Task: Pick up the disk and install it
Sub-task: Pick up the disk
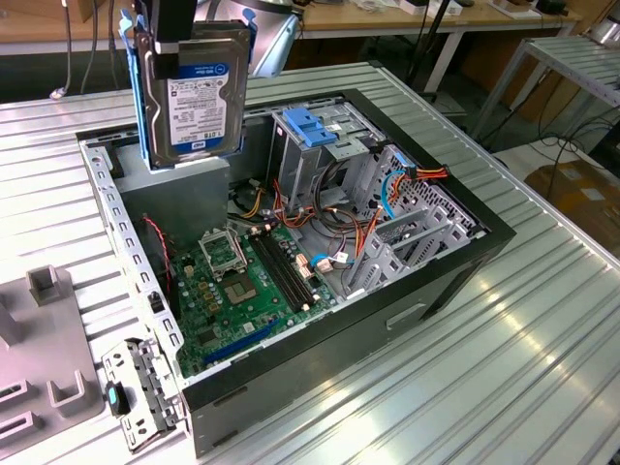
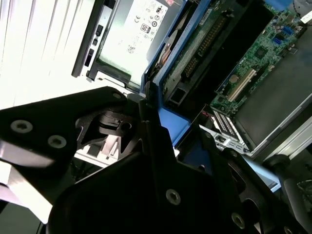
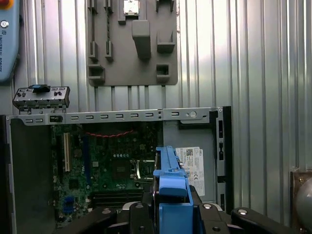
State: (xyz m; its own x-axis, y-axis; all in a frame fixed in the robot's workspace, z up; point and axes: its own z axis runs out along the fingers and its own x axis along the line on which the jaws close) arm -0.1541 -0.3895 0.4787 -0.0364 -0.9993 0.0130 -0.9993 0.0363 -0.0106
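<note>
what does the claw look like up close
The claw is matte black, built from flat, angular plates with bevelled edges. Small round silver screw heads dot the plates in both wrist views.

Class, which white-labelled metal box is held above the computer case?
The disk, gripped by the tool; the power supply sits inside the case.

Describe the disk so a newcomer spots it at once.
Find the open computer case on the ribbed table. Above its far corner, at the exterior view's left, the disk hangs upright in the gripper. Only it is silver with blue side rails and a white-and-blue label.
</note>
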